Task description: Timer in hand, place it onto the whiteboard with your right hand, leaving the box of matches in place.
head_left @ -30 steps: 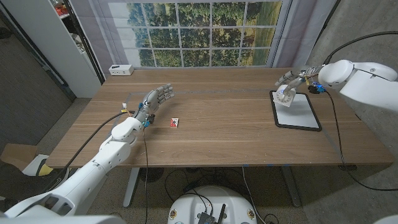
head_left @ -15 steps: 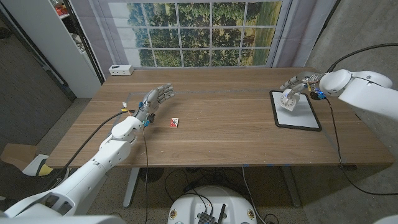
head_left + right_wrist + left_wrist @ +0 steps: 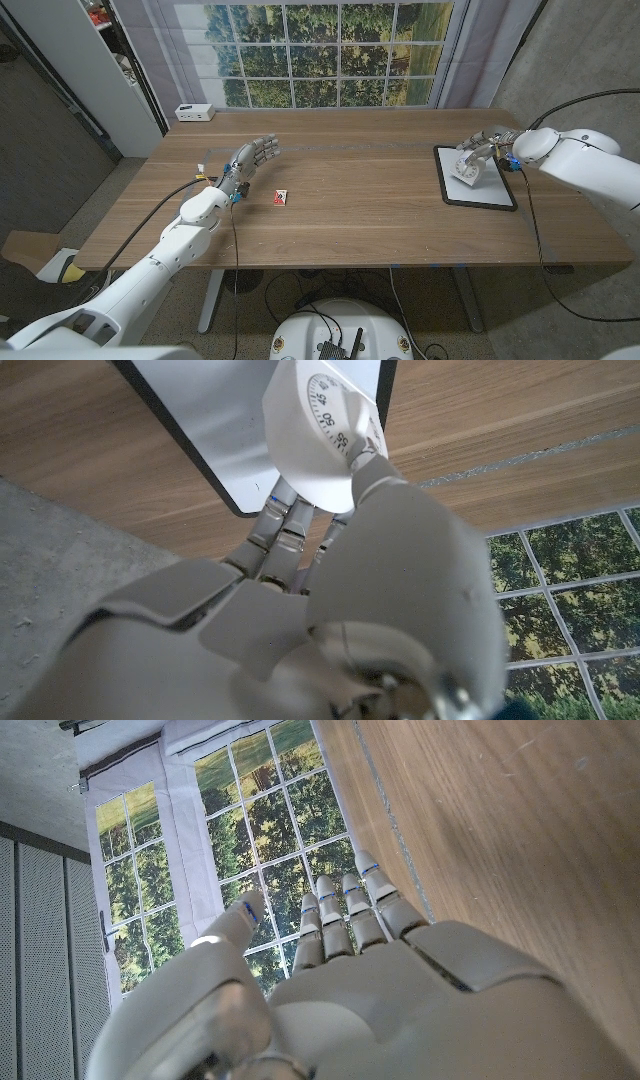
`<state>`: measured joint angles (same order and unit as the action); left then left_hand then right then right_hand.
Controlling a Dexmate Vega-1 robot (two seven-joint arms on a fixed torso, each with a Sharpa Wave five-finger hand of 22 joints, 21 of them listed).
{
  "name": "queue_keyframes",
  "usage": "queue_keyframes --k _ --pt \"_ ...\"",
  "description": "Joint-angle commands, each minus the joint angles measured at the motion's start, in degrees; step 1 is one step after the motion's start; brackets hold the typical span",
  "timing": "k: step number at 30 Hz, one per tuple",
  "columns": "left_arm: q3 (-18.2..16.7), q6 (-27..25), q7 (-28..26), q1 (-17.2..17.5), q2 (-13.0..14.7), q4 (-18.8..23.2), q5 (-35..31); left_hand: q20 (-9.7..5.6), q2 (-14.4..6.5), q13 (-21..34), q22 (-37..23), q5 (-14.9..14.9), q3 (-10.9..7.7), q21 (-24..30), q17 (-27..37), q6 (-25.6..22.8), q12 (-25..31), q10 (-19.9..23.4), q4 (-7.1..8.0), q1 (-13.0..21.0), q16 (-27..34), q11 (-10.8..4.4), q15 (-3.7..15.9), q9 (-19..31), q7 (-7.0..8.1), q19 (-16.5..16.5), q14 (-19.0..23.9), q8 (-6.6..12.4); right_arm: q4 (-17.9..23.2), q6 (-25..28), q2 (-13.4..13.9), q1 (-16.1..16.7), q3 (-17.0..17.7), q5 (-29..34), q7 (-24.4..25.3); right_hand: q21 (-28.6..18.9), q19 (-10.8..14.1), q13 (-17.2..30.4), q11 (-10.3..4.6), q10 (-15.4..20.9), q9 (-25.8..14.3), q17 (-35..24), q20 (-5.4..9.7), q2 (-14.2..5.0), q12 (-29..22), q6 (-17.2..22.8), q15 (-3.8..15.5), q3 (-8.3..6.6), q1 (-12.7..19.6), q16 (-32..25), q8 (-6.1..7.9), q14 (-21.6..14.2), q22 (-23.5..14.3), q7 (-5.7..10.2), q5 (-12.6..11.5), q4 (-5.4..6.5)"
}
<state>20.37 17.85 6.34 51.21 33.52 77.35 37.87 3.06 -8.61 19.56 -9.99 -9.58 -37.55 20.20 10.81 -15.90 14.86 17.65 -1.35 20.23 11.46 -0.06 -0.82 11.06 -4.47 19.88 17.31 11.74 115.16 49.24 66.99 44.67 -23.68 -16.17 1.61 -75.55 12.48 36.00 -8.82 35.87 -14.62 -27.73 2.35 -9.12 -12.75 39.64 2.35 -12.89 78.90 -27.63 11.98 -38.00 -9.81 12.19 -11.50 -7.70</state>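
Note:
My right hand (image 3: pixel 483 148) grips the white round timer (image 3: pixel 465 167) low over the whiteboard (image 3: pixel 490 190) at the table's right; whether the timer touches the board I cannot tell. In the right wrist view the timer (image 3: pixel 318 435), its dial showing numbers, sits between my fingers (image 3: pixel 290 530) and thumb against the whiteboard (image 3: pixel 215 415). The small red and white matchbox (image 3: pixel 282 198) lies on the wood left of centre. My left hand (image 3: pixel 250 158) stands open just left of it, fingers apart and holding nothing; the same left hand (image 3: pixel 340 980) shows over bare wood.
A white power strip (image 3: pixel 194 112) lies at the table's far left corner by the window. The wooden table (image 3: pixel 350 190) stretches wide between matchbox and whiteboard. A black cable (image 3: pixel 535 215) hangs from my right arm over the front edge.
My right hand has lowered the timer and carried it slightly right and nearer, from the whiteboard's far left corner down over its surface. Left hand and matchbox have not moved.

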Motion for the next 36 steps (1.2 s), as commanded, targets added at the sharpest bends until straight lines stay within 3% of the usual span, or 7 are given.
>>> queue_keyframes --k 1,11,16,21,26,30,36 --pt "0.1 0.0 -0.6 0.5 -0.2 0.4 0.0 0.14 0.0 0.2 -0.3 -0.3 -0.42 -0.1 0.1 -0.4 0.3 0.3 0.18 -0.6 0.0 -0.07 0.02 0.2 0.16 0.4 0.6 0.03 -1.6 0.5 -2.0 1.4 -0.1 -1.8 3.6 0.1 -0.1 0.1 0.29 -0.2 -0.2 -9.7 7.21 -0.07 -0.5 -0.2 11.15 -0.32 -0.6 0.4 -0.1 -1.3 -0.2 -0.14 -0.3 0.16" --pt "0.1 -0.2 -0.7 0.8 -0.1 0.9 0.0 0.13 0.1 0.3 -0.3 -0.3 -0.42 -0.2 0.1 -0.5 0.3 0.3 0.21 -0.7 0.0 0.06 -0.01 0.2 0.13 0.4 0.6 0.03 -1.3 0.5 -1.8 1.9 -0.1 -2.9 4.6 0.6 -0.3 0.0 0.26 -1.8 -0.1 -9.4 7.09 0.08 0.1 -1.0 11.08 -0.42 -1.2 1.2 -0.33 -0.4 -0.1 -0.16 -0.3 0.08" --pt "0.1 -0.3 -0.5 1.0 0.0 1.1 0.2 0.11 0.1 0.3 -0.3 -0.3 -0.43 -0.2 0.1 -0.5 0.3 0.3 0.2 -0.7 0.0 0.04 0.08 0.2 0.17 0.5 0.6 0.0 -0.7 1.0 -1.2 1.6 -0.5 -3.4 3.8 1.4 -0.5 -0.5 1.06 -3.3 0.0 -9.1 6.94 0.33 0.6 -2.5 11.02 -0.47 -1.7 2.1 -0.7 1.2 0.0 -0.22 -0.3 0.01" --pt "0.1 -0.2 -0.5 1.2 0.0 1.2 0.2 0.1 0.1 0.3 -0.3 -0.3 -0.44 -0.3 0.1 -0.5 0.3 0.2 0.22 -0.7 0.0 0.08 0.02 0.2 0.21 0.5 0.6 0.0 0.2 1.8 -0.5 1.8 -0.4 -3.9 3.9 2.8 -0.4 -1.0 1.33 -6.6 0.1 -9.2 7.0 1.16 1.3 -5.9 10.65 -0.08 -4.1 4.2 -1.09 5.3 0.1 0.0 -0.2 0.57" --pt "0.1 0.1 -0.3 1.2 0.0 1.2 0.1 0.08 0.0 0.4 -0.3 -0.3 -0.45 -0.4 0.1 -0.6 0.3 0.3 0.25 -0.8 0.0 0.03 0.08 0.2 0.26 0.6 0.6 0.0 1.2 2.4 0.1 2.2 0.2 -4.5 4.4 5.4 0.3 -1.9 2.26 -11.3 0.3 -9.7 6.52 1.44 1.6 -9.1 10.08 0.5 -7.3 6.4 -0.98 11.9 0.3 0.27 -0.1 1.07" --pt "0.1 0.3 -0.2 1.2 0.0 1.2 0.1 0.06 0.0 0.4 -0.3 -0.3 -0.46 -0.5 0.1 -0.6 0.3 0.3 0.24 -0.8 -0.1 0.12 0.05 0.2 0.27 0.6 0.6 0.01 1.8 2.4 0.6 2.6 0.8 -5.1 4.5 8.9 0.6 -3.0 3.27 -16.8 0.7 -9.6 4.2 2.84 2.1 -12.1 8.5 1.12 -9.6 8.9 -1.06 19.0 0.5 0.23 0.3 0.78" --pt "0.0 0.4 -0.4 1.7 0.1 1.7 0.1 0.03 0.0 0.4 -0.3 -0.3 -0.48 -0.6 0.1 -0.6 0.2 0.3 0.25 -0.8 -0.1 0.04 0.07 0.2 0.33 0.6 0.7 0.0 2.5 1.3 1.5 3.5 2.4 -6.4 4.7 14.8 -3.2 -4.7 5.03 -24.7 1.0 -8.2 1.09 4.95 2.5 -17.7 5.19 2.28 -12.1 12.2 -1.47 27.1 0.6 0.1 0.9 0.48"
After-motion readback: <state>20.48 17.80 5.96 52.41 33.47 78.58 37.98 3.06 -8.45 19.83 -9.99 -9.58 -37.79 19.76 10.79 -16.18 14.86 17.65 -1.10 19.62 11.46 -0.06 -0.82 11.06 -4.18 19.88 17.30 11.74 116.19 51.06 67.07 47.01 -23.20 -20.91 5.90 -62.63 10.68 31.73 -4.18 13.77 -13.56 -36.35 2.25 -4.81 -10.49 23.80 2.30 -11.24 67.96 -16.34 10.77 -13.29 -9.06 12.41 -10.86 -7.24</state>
